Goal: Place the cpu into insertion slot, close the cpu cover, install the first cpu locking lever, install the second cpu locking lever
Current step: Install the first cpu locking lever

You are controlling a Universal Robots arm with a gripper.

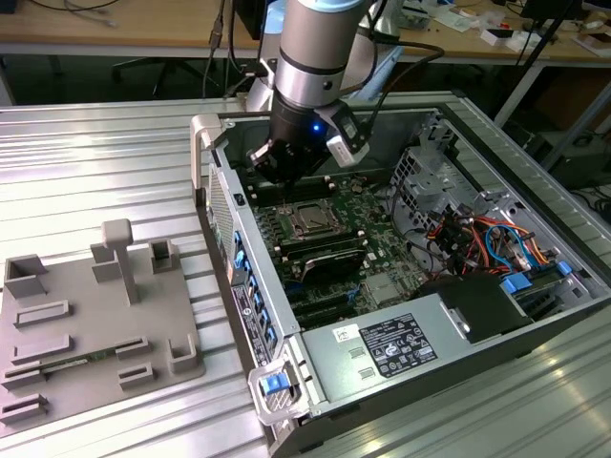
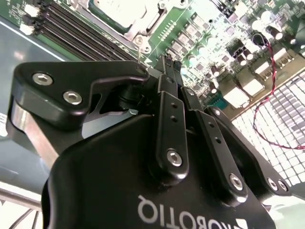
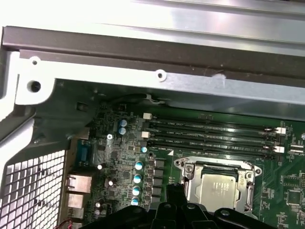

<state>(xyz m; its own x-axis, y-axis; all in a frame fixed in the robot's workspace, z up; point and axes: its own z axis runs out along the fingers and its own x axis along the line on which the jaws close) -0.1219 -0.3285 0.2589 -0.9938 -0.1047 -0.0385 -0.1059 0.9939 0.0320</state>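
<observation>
Just beside insertion slot (image 3: 181,164), gripper (image 2: 167,67) hovers over motherboard (image 3: 119,157), jaws together; silver cpu (image 3: 217,191) seated in slot.

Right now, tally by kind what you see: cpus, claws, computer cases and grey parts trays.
cpu: 1
claw: 1
computer case: 1
grey parts tray: 1
Total: 4
</observation>
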